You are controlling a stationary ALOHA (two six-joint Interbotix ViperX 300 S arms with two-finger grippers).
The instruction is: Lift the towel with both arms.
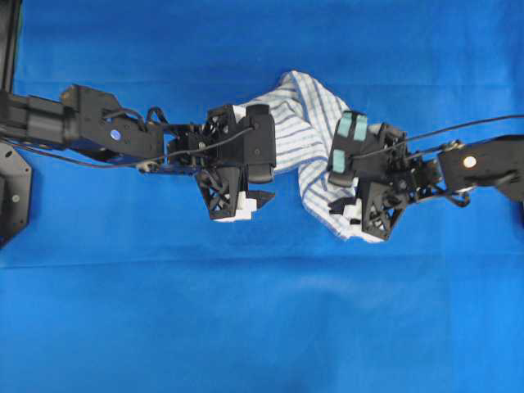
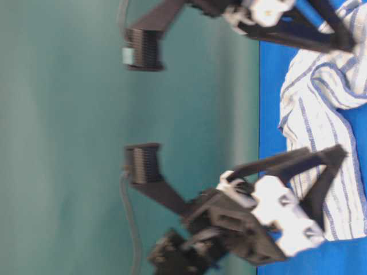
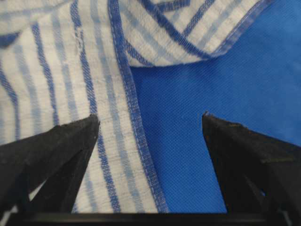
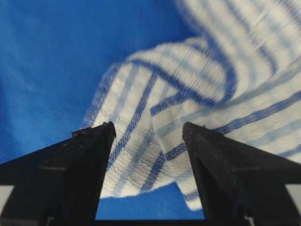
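A: Blue sheet (image 1: 246, 327) covers the whole table under both arms. Where's the striped towel (image 1: 307, 131)?

B: Bunched between them. Left gripper (image 3: 150, 125) is spread, one finger over the hem, the other over bare sheet. Right gripper (image 4: 148, 129) is spread too, straddling a fold.

A: Advice?

B: Probably shift left onto cloth, then pinch together.

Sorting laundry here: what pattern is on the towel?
White with thin blue stripes; the towel shows best in the left wrist view.
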